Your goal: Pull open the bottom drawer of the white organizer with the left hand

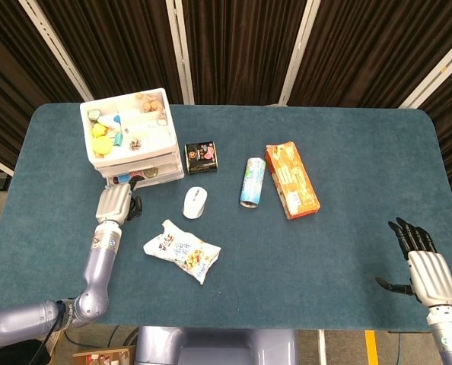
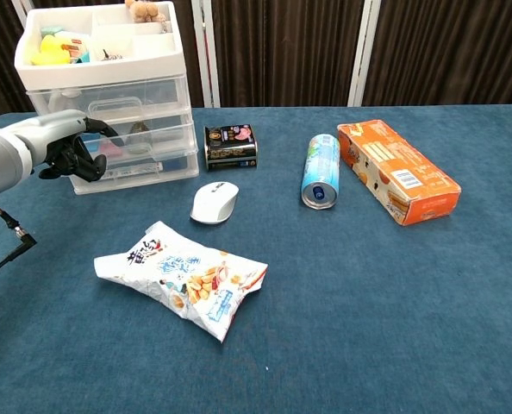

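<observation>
The white organizer (image 1: 127,137) (image 2: 109,95) stands at the table's far left corner, its top tray full of small items. Its middle drawer stands slightly out over the bottom one. My left hand (image 1: 116,204) (image 2: 56,147) is right in front of that drawer's left part, fingers (image 2: 87,165) curled in and fingertips (image 1: 134,186) at the drawer front. Whether they hook the drawer I cannot tell. My right hand (image 1: 422,262) hangs with fingers apart at the near right edge, holding nothing, seen only in the head view.
Near the organizer lie a dark tin (image 1: 202,156) (image 2: 230,145), a white mouse (image 1: 195,202) (image 2: 214,202) and a snack bag (image 1: 182,250) (image 2: 183,278). A blue can (image 1: 252,182) (image 2: 321,170) and an orange box (image 1: 291,180) (image 2: 398,170) lie mid-table.
</observation>
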You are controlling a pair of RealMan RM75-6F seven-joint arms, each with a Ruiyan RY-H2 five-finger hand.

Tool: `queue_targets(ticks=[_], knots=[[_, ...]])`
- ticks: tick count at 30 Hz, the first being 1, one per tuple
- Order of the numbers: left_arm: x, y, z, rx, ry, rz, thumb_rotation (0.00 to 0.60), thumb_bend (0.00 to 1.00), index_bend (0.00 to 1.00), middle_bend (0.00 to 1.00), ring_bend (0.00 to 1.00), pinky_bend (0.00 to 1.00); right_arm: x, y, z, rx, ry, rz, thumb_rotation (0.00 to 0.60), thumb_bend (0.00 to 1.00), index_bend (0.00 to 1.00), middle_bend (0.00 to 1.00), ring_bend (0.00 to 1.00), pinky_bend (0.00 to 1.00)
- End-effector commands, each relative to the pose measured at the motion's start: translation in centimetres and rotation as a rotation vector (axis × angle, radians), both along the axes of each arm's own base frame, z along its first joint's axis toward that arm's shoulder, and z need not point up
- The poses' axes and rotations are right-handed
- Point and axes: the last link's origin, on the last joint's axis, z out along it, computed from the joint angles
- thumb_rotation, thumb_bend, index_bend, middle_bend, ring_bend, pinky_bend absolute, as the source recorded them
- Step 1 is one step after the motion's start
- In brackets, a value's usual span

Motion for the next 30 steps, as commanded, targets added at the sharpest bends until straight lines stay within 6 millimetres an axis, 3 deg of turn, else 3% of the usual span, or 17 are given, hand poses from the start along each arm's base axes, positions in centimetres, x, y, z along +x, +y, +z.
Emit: queue_targets(ticks=[1,14,30], knots=[[0.2,-0.2,0.0,-0.01,-0.018,0.001,0.6,0.68,0.28,1.0,0.92,0.9,0.0,0.0,0.0,0.0,0.0,0.0,0.6,0.13,0.0,0.0,0.0,0.05],[1.2,-2.2,0.5,-0.055,-0.118,-0.019,0.6,0.68,0.3,1.0,0.92,0.9,0.1,0.0,-0.1,0.001,0.002,0.003,0.6,0.13,0.0,0.0,0.0,0.05],[1.1,-3.3,0.8,-0.083,-0.157,-0.027,0.6,0.68,0.3,1.0,0.92,0.9,0.1,0.0,-0.1,0.0,0.002,0.005,0.6,0.13,0.0,0.0,0.0,0.05]])
